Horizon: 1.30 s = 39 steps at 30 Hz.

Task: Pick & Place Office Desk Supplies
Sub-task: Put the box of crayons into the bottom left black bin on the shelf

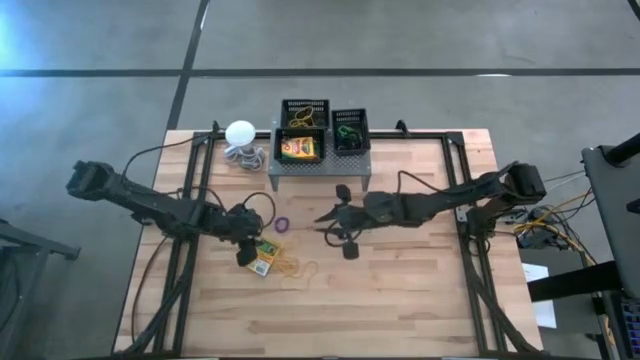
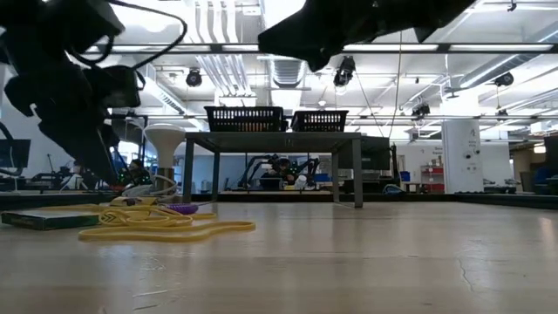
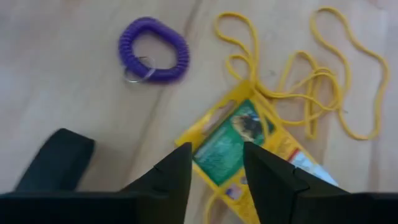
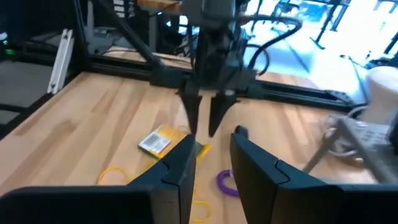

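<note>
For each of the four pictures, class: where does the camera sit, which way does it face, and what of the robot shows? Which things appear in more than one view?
High: overhead, straight down; both arms, table.
Low: table height, level across; dark arm parts above.
Left wrist: faces down on yellow-and-green box; left gripper open.
Right wrist: faces across the table toward the left arm; right gripper open.
Shared: purple ring and yellow rubber bands appear in all four.

Bright overhead ceiling strips, soft shadows, wrist views motion-blurred.
</note>
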Each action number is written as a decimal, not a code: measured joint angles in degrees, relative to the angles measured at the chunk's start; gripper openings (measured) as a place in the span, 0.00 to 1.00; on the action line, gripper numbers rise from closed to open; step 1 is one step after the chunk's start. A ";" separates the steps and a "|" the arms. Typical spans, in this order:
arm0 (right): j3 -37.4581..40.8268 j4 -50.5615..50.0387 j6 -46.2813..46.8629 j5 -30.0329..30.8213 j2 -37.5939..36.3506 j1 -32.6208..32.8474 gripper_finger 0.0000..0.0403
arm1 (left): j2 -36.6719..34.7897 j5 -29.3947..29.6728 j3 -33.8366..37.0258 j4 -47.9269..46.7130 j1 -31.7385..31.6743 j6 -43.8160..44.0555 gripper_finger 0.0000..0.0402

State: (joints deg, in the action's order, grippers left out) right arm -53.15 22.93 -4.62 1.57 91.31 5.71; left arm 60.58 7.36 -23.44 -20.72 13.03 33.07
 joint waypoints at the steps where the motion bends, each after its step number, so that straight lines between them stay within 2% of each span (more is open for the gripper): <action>1: 0.20 -0.21 0.00 0.16 -0.64 -0.23 0.23 | 0.00 -0.79 0.23 0.18 -1.19 -0.77 0.40; 4: 0.06 0.19 -0.02 0.17 -1.30 -0.58 0.21 | 0.00 -2.14 1.35 0.97 -3.55 -3.07 0.47; 9: 0.02 -0.01 0.16 0.16 -1.26 -0.73 0.19 | 0.04 -4.40 5.79 9.47 -4.12 -6.67 0.58; 15: 0.13 0.01 0.61 0.14 -1.09 -0.73 0.18 | 0.02 -4.14 10.65 19.58 -4.12 -7.35 0.57; 22: 0.13 0.15 1.12 0.12 -1.09 -0.73 0.20 | 0.02 -4.00 16.15 29.15 -4.12 -7.18 0.47; 27: 0.13 0.12 1.22 0.12 -1.07 -0.73 0.19 | 0.02 -3.98 17.37 30.42 -4.12 -7.16 0.38; 31: 0.13 0.10 1.25 0.10 -1.09 -0.73 0.17 | 0.02 -4.16 17.37 32.13 -4.12 -8.04 0.25; 36: 0.13 0.08 2.02 0.08 -1.07 -0.73 0.18 | 0.02 -4.46 17.26 32.87 -4.12 -9.10 0.04; 39: 0.13 0.18 2.92 0.07 -0.81 -0.73 0.19 | 0.00 -3.47 15.59 32.80 -4.12 -7.89 0.02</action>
State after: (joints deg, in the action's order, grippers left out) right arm -53.01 23.11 -1.70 1.64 90.49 4.97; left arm 60.58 3.89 -7.85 12.07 8.91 25.18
